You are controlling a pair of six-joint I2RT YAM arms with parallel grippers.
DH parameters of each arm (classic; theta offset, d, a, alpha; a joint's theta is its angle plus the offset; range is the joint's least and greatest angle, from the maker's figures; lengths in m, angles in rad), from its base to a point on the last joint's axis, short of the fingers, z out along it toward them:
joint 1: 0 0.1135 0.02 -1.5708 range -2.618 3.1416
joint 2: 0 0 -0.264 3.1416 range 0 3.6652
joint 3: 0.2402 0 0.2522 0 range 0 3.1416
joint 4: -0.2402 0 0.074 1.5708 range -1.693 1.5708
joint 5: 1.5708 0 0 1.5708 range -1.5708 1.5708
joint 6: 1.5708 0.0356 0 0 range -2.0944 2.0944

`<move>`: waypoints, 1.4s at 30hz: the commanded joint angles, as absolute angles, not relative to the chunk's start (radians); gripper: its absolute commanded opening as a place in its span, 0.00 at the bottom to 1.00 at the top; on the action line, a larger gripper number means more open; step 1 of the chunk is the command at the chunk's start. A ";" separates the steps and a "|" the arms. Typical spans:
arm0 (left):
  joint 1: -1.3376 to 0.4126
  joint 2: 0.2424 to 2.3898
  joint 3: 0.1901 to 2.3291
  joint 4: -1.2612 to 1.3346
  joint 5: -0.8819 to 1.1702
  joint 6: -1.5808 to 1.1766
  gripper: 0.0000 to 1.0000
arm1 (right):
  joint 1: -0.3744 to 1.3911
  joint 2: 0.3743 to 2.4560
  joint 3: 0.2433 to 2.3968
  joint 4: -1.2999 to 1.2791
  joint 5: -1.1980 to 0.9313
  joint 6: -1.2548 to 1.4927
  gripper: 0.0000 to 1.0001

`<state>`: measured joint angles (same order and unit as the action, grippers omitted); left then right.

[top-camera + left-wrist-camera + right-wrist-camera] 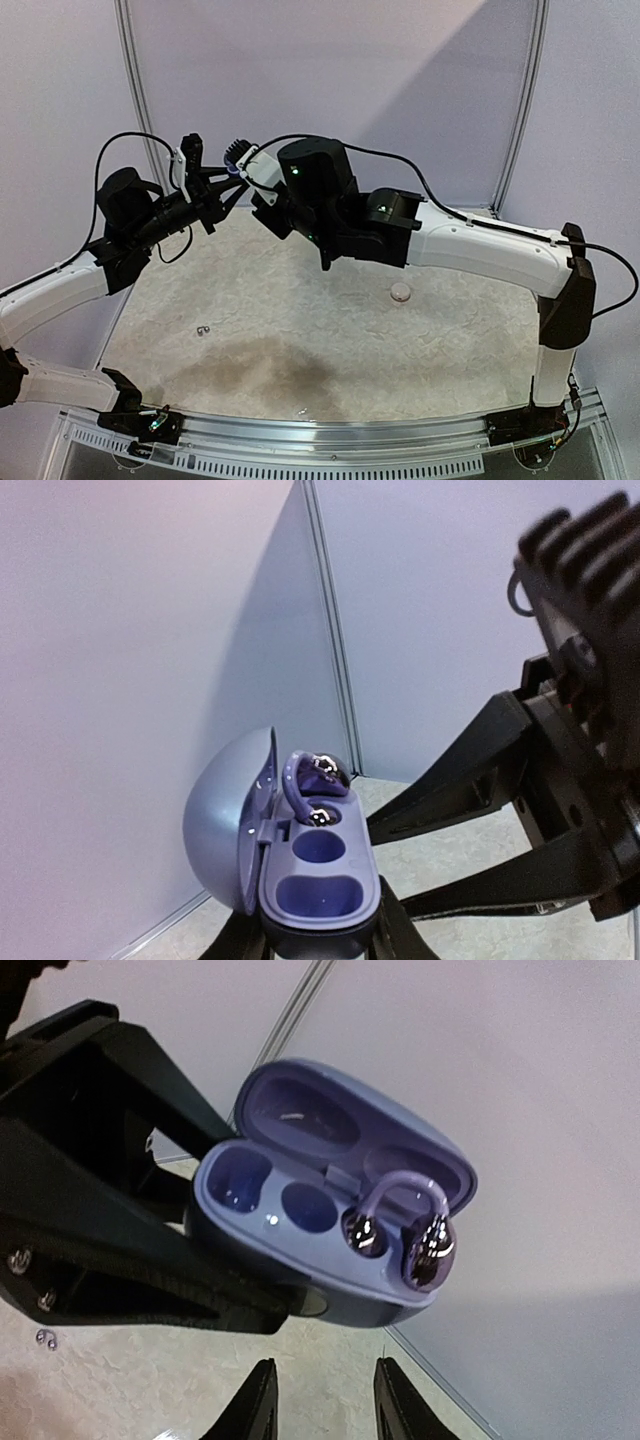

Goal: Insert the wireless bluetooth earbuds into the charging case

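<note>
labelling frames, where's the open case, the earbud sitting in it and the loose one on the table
charging case [308,1207]: right wrist view, middle well of its base
seated earbud [430,1250]: right wrist view, its shiny bulb
loose earbud [204,330]: top view, its middle

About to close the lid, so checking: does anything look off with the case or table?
Yes. In the open case held up by the left claw, one earbud sits in its sockets; the other sockets are empty. Another earbud lies loose on the table.
</note>
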<state>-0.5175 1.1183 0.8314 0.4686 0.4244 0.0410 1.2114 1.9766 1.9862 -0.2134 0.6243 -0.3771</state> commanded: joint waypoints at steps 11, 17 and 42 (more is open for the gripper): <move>-0.528 1.112 0.856 0.461 0.544 0.098 0.00 | 1.109 1.673 1.857 -0.319 0.138 -0.111 0.40; -0.529 1.125 0.878 0.442 0.657 0.131 0.00 | 1.099 1.689 1.906 -0.346 0.052 -0.060 0.23; -0.532 1.122 0.881 0.454 0.696 0.138 0.00 | 1.096 1.818 1.975 -0.393 0.040 -0.027 0.08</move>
<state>-0.5190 1.1213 0.8654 0.4347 0.6872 0.1417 1.0973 1.7836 1.9518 -0.3466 0.0322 -0.0273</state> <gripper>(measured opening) 0.268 0.096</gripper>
